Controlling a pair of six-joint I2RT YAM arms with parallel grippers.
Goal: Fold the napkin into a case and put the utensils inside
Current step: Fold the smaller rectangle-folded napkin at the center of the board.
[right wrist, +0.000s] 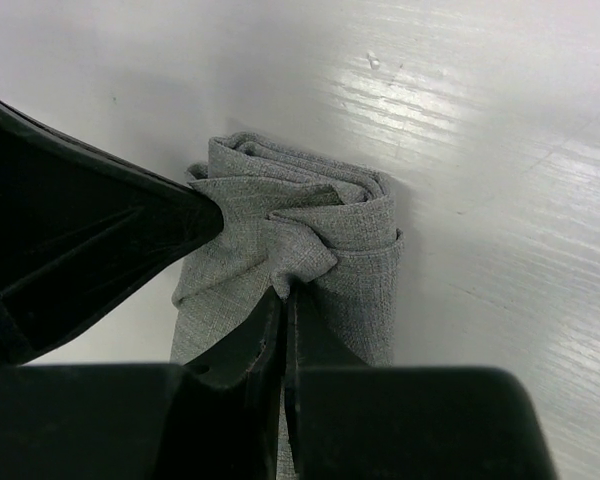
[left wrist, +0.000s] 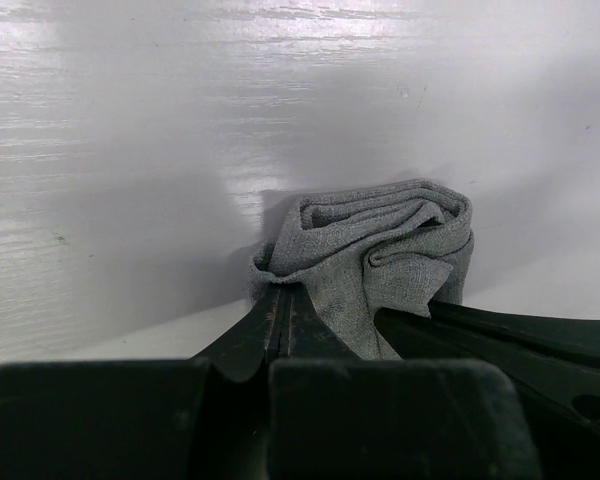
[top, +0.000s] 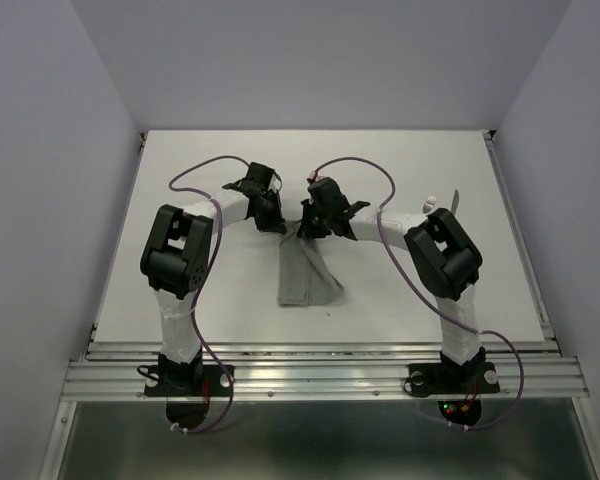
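Right now the left hand (top: pixel 277 221) and the right hand (top: pixel 309 222), side by side, each pinch tight on the bunched far end of the grey napkin (top: pixel 302 275), a folded strip lying in the middle of the counter (top: pixel 410 300).

In the top view, you are losing the far end of the napkin (top: pixel 305 275) under the left gripper (top: pixel 272 218) and the right gripper (top: pixel 315 222). The utensils (top: pixel 456 202) by the right arm's elbow are showing too small, and partly behind that arm, to tell fork from knife. At the left wrist, that gripper's dark fingers (left wrist: pixel 265 330) are covering the cloth's near part, while at the right wrist the cloth is passing under the fingers (right wrist: pixel 265 340) and running out past the bottom edge.
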